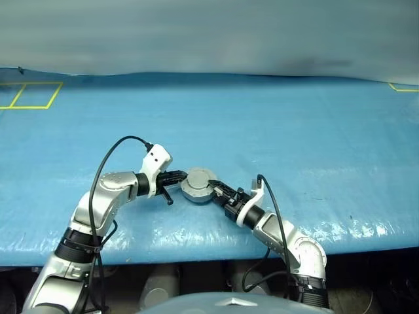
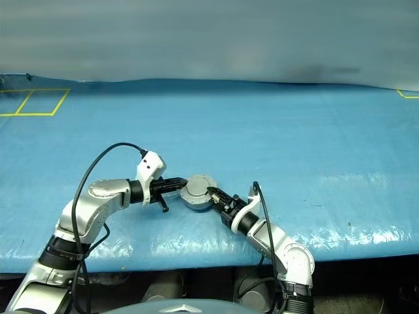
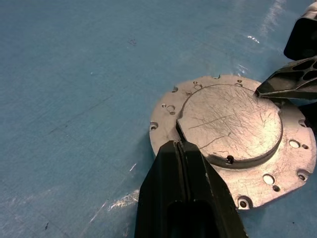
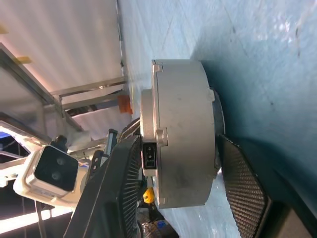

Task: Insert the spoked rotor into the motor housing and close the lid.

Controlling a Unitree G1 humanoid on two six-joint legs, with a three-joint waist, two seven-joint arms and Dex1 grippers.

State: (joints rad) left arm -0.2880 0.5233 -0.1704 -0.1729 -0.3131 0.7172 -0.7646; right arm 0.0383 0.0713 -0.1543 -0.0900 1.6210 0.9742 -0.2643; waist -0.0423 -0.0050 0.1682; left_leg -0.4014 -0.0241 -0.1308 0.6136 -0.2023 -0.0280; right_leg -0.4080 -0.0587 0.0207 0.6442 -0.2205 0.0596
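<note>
The motor housing (image 1: 198, 185) is a grey puck on the blue table, between my two grippers. The lid (image 3: 230, 121), a smooth grey disc with a holed flange, lies on top of it. The spoked rotor is hidden. My left gripper (image 1: 180, 178) is shut, and its joined tips (image 3: 179, 145) rest on the lid's flange at the edge of the raised centre. My right gripper (image 1: 216, 191) comes in from the other side. In the right wrist view one finger (image 4: 119, 188) lies on the lid face and the other against the underside of the housing (image 4: 183, 134).
A blue sheet (image 1: 294, 131) covers the table, with its front edge close to my arms. Yellow floor-style markings (image 1: 33, 95) sit at the far left, and another yellow corner (image 1: 402, 87) at the far right.
</note>
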